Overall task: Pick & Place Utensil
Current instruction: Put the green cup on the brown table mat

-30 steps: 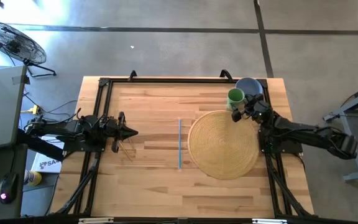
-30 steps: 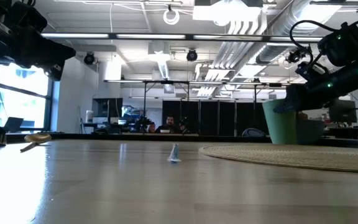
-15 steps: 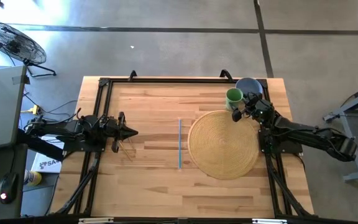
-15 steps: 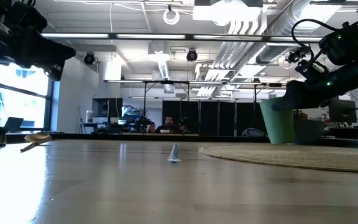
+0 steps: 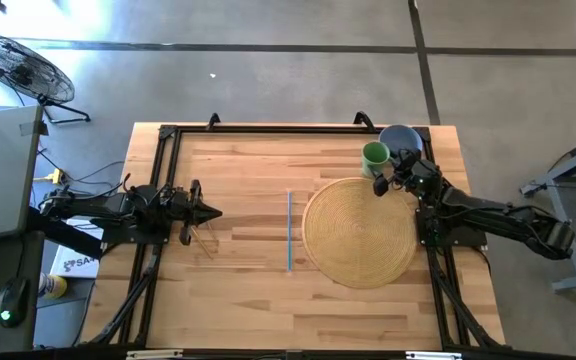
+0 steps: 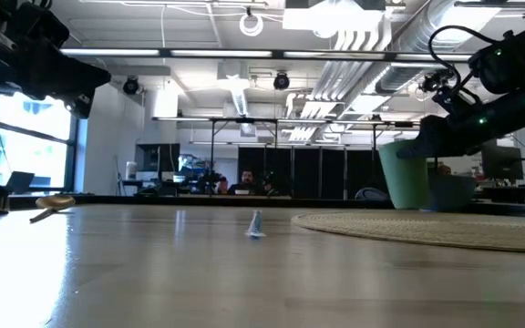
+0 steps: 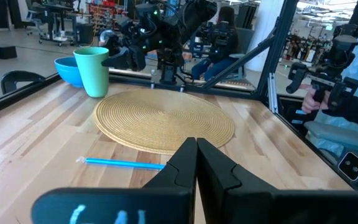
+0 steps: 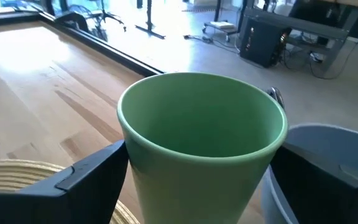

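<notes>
The utensil, a thin blue stick (image 5: 289,230), lies flat on the wooden table left of a round woven mat (image 5: 360,232); the left wrist view shows it too (image 7: 123,163). A green cup (image 5: 374,154) stands upright at the mat's far edge, next to a blue bowl (image 5: 400,140). My right gripper (image 8: 197,168) comes from the table's right, its fingers on either side of the cup. My left gripper (image 5: 218,212) hovers shut at the table's left side, well clear of the stick. My right gripper has the green cup's wall between its two fingers, one finger (image 8: 98,168) on each side, below the rim (image 8: 129,134). The fingers come nearly level from the table's right, slanting slightly down. The cup stays upright (image 6: 404,178), low by the table.
The blue bowl (image 8: 319,162) stands right behind the cup, close to one finger. The table's black frame rails (image 5: 163,150) run along its left and right sides. Bare wood lies between the stick and my left gripper. People sit in the room beyond (image 7: 225,37).
My right gripper has swung a little toward the table's left with the green cup between its fingers. The cup has slid slightly that way and stays upright.
</notes>
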